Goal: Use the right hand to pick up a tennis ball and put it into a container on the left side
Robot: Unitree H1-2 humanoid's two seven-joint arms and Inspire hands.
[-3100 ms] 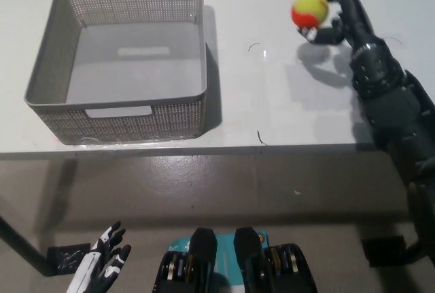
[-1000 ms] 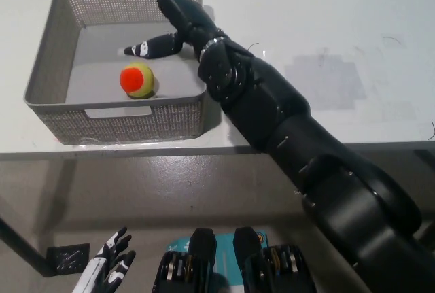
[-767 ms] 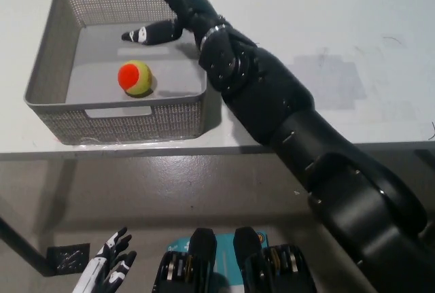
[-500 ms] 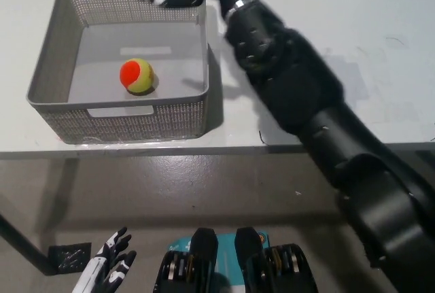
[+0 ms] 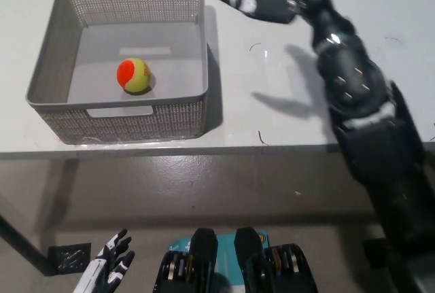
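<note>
While the ball [image 5: 134, 75] sits on the floor of the grey basket [image 5: 47, 69], a little left of the basket's centre and touching none of its walls, the right hand [image 5: 272, 6] hangs above the white table [image 5: 285, 109] to the right of the basket, clear of its rim. Hand holds nothing: one finger [image 5: 241, 2] juts out toward picture left, pointing roughly at the basket's far right corner; the rest run off the top edge, so how widely they are spread is not fully shown (open, as far as the view allows). Ball is two-toned, yellow-green with an orange patch facing left and up. Key relation: ball lies to the left of the right hand and nearer the robot, with the basket's right wall between the two, so hand and ball are well apart. A ball has no long axis, so direction of approach would not matter if it had to be regripped. Left hand [image 5: 105, 271] rests low at the bottom left, below the table edge, fingers slightly apart, empty; it lies on the basket's side of the scene, but is off the table. Judgement: the ball is in the left-side container, so the task looks complete; what remains is only bringing the right arm [image 5: 367, 123] clear, with little risk unless it clips the basket rim.
</note>
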